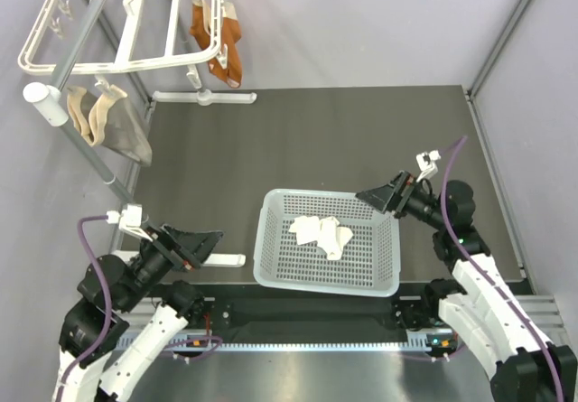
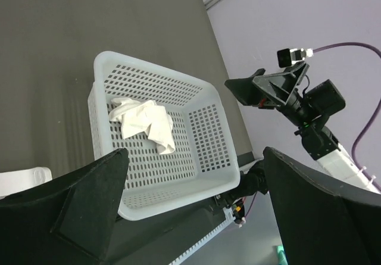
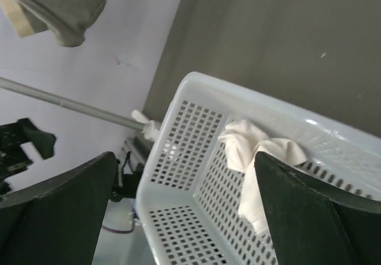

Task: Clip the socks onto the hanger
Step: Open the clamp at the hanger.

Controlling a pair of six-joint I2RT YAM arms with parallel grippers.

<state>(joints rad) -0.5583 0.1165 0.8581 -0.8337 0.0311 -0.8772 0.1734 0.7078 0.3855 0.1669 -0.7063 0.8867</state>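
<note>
The white socks (image 1: pixel 322 233) are seen crumpled together mid-floor of the perforated basket (image 1: pixel 327 286), the heap's long axis running from its far-left towards its near-right corner. The hanger (image 1: pixel 126 18) is held flat well beyond the basket's far-left corner. The left gripper (image 1: pixel 209 241) and right gripper (image 1: pixel 377 194) are spread wide and empty beside the basket's walls.
</note>
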